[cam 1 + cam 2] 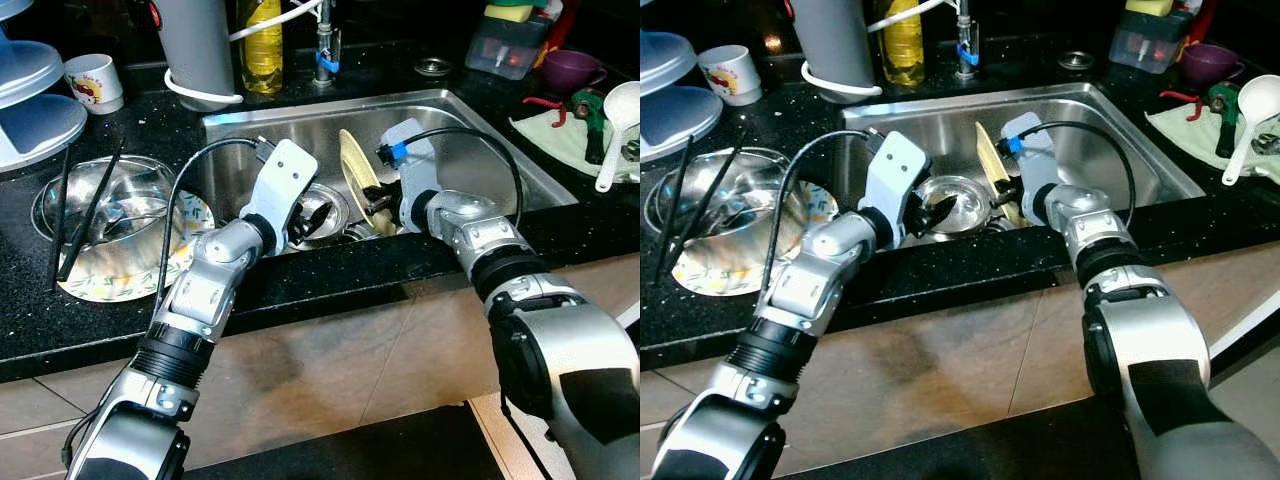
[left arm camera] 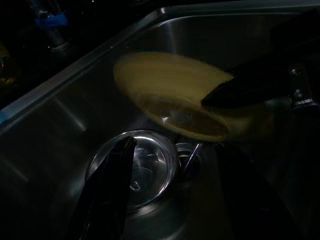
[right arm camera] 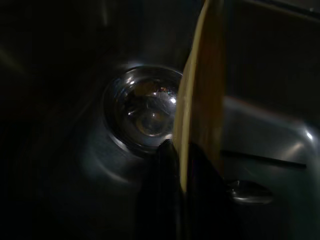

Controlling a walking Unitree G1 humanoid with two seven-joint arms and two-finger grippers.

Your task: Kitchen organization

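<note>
Down in the sink (image 1: pixel 480 115), the right gripper (image 3: pixel 181 165) pinches the yellow plate (image 1: pixel 355 170) by its rim, fingers closed either side, tipping it on edge, probably to lift it clear. Left of it, the left gripper (image 2: pixel 170 165) hangs open over the steel bowl (image 2: pixel 137 167), empty. Wrist views show that pinch and a spoon by the drain; the head view adds the counter (image 1: pixel 300 275).
</note>
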